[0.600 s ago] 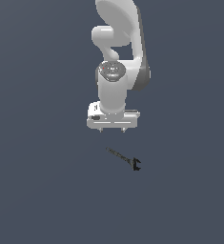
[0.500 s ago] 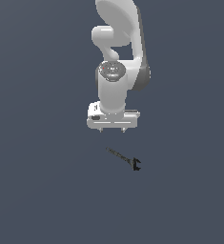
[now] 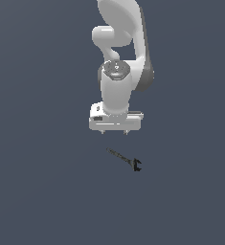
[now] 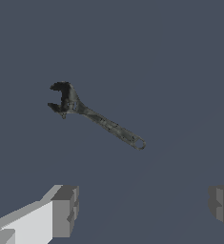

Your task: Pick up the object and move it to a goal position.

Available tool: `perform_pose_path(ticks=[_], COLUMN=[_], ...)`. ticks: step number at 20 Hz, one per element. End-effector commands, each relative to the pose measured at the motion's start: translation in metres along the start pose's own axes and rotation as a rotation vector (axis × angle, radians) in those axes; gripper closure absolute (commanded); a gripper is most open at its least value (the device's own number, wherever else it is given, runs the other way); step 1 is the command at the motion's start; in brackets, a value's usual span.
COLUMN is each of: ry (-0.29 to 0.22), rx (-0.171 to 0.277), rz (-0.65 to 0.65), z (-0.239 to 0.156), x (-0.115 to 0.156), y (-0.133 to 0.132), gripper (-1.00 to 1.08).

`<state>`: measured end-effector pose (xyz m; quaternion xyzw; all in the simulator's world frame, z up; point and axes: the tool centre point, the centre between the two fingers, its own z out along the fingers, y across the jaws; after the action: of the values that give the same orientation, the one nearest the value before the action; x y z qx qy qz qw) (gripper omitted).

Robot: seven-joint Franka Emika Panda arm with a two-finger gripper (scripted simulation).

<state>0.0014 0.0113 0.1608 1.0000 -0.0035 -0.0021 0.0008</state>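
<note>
The object (image 3: 125, 159) is a small dark wrench-like tool with a slender handle and a forked black head, lying flat on the plain grey floor. In the exterior view it sits just below the white arm's hand, its head toward the exterior view's right. My gripper (image 3: 114, 132) hangs above it, apart from it, fingers pointing down. The wrist view shows the object (image 4: 95, 116) whole, beyond my two grey fingertips (image 4: 66, 209), which stand wide apart with nothing between them. The gripper (image 4: 142, 206) is open.
Only the uniform grey floor (image 3: 42, 191) surrounds the arm and the tool. No other objects, containers or edges appear in either view.
</note>
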Motion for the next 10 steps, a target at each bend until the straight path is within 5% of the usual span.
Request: perform_pose_path(ticks=[1,10], ry=[0.001,0.0], rx=[0.0,-0.004], rz=[0.003,-0.078], z=[-0.0004,0.0082], x=[0.0006,0.0051], y=[0.0,-0.0036], gripper=[-0.92,-0.92])
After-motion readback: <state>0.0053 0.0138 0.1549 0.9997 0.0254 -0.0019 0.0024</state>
